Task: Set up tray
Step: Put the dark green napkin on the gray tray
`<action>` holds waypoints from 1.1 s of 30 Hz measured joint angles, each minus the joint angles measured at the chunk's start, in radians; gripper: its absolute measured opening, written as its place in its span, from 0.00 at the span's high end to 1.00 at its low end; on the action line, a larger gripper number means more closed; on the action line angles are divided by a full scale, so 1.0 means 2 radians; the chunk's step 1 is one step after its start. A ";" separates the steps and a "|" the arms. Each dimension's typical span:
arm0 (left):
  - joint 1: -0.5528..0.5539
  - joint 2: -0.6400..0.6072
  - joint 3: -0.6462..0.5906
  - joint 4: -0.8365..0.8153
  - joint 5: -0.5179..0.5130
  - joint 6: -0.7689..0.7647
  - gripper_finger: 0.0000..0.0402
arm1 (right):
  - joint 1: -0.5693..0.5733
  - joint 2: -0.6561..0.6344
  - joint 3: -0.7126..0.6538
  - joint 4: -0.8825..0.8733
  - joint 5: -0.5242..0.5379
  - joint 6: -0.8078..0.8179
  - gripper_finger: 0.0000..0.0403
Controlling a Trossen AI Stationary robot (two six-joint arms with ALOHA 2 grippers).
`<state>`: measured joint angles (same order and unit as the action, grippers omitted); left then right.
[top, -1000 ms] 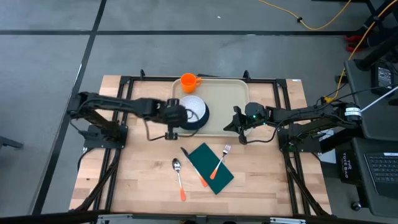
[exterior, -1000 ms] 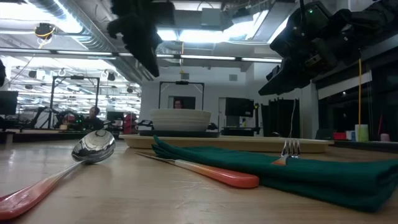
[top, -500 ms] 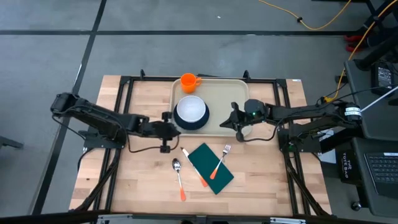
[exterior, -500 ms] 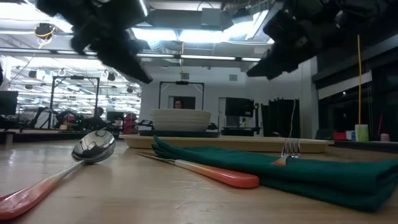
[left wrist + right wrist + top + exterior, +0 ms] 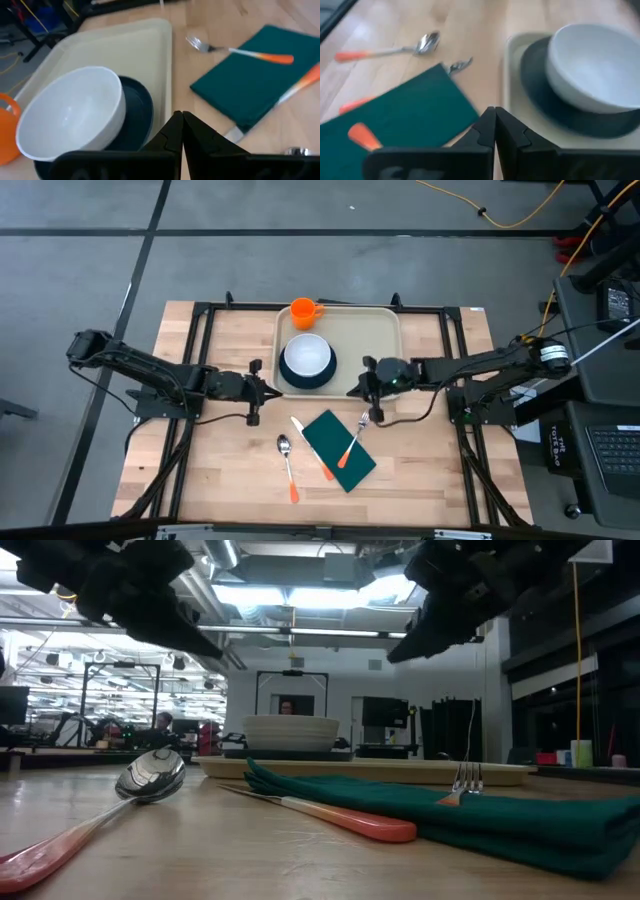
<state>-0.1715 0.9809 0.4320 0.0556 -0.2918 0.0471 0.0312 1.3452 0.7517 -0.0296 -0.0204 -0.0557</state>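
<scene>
Large beige plastic tray [image 5: 385, 330], long axis horizontal, lies upper centre; the empty closed right gripper [image 5: 369, 392] sits at its lower rim, nearer than the empty closed left gripper [image 5: 258, 388].

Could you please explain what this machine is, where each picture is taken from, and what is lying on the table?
These are two robot arms at a wooden table. One camera looks straight down, one sits at table height, and one rides on each wrist. The left gripper hovers beside the tray's near left corner; the right gripper hovers at its near edge. Both are shut and hold nothing. On the beige tray a white bowl sits on a dark plate, with an orange cup behind. In front lies a green napkin, with a fork across it, a knife at its edge and a spoon apart.
</scene>
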 joint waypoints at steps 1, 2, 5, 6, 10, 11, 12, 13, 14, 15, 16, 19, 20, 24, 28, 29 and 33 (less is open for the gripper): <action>0.000 -0.001 0.000 0.004 -0.003 0.000 0.99 | 0.005 0.008 0.006 -0.013 0.000 0.000 0.97; 0.000 0.000 0.000 0.009 -0.003 0.000 0.99 | 0.009 0.016 0.012 -0.028 0.000 0.000 0.97; 0.000 0.000 0.000 0.023 -0.005 -0.008 0.99 | 0.022 0.039 0.029 -0.062 0.000 0.004 0.99; 0.000 0.000 0.000 0.026 -0.005 -0.013 0.99 | 0.027 0.045 0.034 -0.068 0.001 0.009 0.99; 0.000 0.000 0.000 0.027 -0.005 -0.042 0.99 | 0.046 0.073 0.040 -0.069 0.001 0.037 0.99; 0.000 0.000 0.000 0.027 -0.005 -0.048 0.99 | 0.052 0.080 0.040 -0.069 0.001 0.047 0.99; 0.000 0.000 0.000 0.027 -0.005 -0.054 0.99 | 0.057 0.087 0.040 -0.071 0.001 0.058 0.99; 0.000 0.000 0.000 0.027 -0.005 -0.060 1.00 | 0.062 0.092 0.040 -0.074 0.001 0.069 0.99; 0.000 0.000 0.000 0.027 -0.005 -0.064 1.00 | 0.068 0.097 0.040 -0.079 0.001 0.081 0.99; 0.000 0.000 0.000 0.027 -0.005 -0.067 1.00 | 0.073 0.100 0.040 -0.086 0.001 0.092 0.99; 0.000 0.000 0.000 0.027 -0.005 -0.069 1.00 | 0.078 0.102 0.040 -0.092 0.001 0.100 0.99; 0.000 0.000 0.000 0.027 -0.005 -0.069 0.99 | 0.091 0.103 0.040 -0.108 0.001 0.131 0.99; 0.000 0.000 0.000 0.027 -0.005 -0.069 0.99 | 0.094 0.103 0.040 -0.110 0.001 0.142 0.99; 0.000 0.000 0.000 0.027 -0.005 -0.069 0.99 | 0.110 0.102 0.041 -0.128 0.001 0.182 1.00; 0.000 0.000 0.000 0.027 -0.006 -0.069 1.00 | 0.125 0.102 0.078 -0.237 0.001 0.238 1.00; 0.000 0.000 0.000 0.027 -0.006 -0.069 1.00 | 0.129 0.102 0.089 -0.262 0.003 0.247 1.00; 0.000 0.000 0.000 0.027 -0.016 -0.061 0.99 | 0.152 0.102 0.119 -0.299 0.023 0.208 1.00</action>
<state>-0.1715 0.9813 0.4320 0.1093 -0.3232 -0.0752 0.3361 1.5494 0.9891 -0.6284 0.0246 0.3596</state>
